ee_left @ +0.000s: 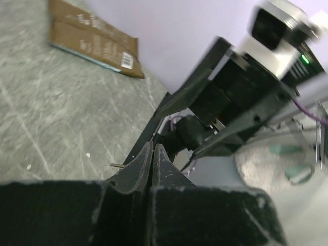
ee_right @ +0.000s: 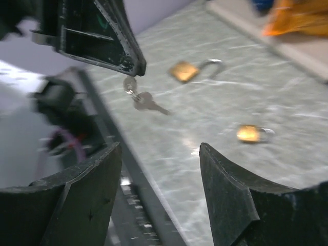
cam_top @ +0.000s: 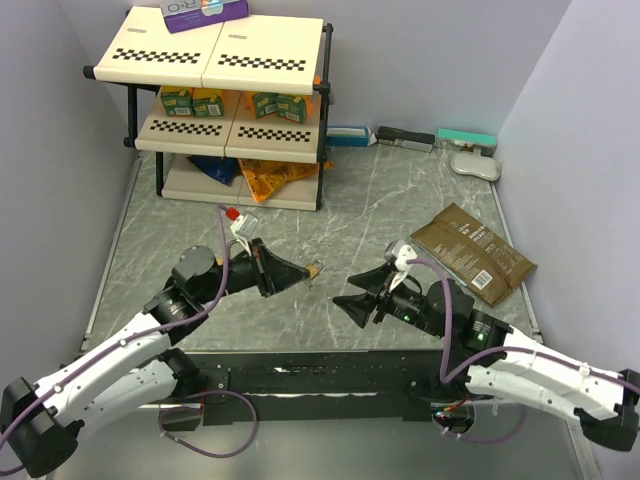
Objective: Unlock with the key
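My left hand (cam_top: 303, 272) is clenched on the key (ee_right: 147, 103), which dangles from its tip above the table (cam_top: 400, 200) so the blade hangs free; my right hand (ee_right: 159, 152) faces it, spread wide, probably to take it.

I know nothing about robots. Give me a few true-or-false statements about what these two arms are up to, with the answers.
1. The left gripper is shut, and the key dangles from its tip. True.
2. The right gripper is clamped on a padlock. False: its jaws stand wide open with nothing between them.
3. A brass padlock and a second brass padlock lie on the table. True.
4. The key is stuck in a padlock. False: it hangs apart from both.
5. The brown packet stands on the shelf. False: it lies flat on the table, near the right arm.
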You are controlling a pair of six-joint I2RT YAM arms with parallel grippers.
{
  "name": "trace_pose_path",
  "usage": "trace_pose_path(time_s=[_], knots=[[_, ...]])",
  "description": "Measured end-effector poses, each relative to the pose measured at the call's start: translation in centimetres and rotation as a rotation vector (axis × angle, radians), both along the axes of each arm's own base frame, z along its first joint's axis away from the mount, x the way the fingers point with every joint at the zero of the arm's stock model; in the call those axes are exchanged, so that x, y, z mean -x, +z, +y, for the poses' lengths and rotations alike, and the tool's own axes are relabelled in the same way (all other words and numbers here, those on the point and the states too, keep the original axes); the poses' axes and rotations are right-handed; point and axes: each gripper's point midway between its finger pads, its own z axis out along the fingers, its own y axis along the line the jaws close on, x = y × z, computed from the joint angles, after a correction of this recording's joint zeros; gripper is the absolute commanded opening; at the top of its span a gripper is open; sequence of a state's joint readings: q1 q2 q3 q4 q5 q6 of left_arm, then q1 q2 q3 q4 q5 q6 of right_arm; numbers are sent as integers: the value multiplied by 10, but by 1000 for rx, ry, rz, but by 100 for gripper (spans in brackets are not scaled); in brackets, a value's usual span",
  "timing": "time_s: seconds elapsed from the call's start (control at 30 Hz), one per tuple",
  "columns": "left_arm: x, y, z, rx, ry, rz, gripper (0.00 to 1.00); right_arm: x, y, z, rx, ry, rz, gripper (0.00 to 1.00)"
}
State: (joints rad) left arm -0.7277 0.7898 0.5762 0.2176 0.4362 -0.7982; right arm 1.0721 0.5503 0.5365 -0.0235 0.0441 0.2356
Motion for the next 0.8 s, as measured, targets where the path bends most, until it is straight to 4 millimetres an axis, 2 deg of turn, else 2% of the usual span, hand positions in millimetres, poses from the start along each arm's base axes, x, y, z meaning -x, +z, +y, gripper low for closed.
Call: trace_pose_path(time_s=[0.17, 0.33, 0.47, 0.57, 0.8], knots=[[20, 9, -2, 3, -116, -122, 1, 19, 17, 17, -148, 185, 86, 62], [34, 3, -4, 3, -204, -154, 1, 35, 28, 29, -244, 327, 134, 53], [42, 1, -4, 8, -247, -162, 1, 41, 29, 39, -258, 399, 171, 48], [45, 4, -4, 19, -266, -177, 1, 41, 20, 46, -243, 418, 212, 44], [51, 9, -3, 36, -297, -203, 1, 40, 16, 51, -242, 429, 238, 41]])
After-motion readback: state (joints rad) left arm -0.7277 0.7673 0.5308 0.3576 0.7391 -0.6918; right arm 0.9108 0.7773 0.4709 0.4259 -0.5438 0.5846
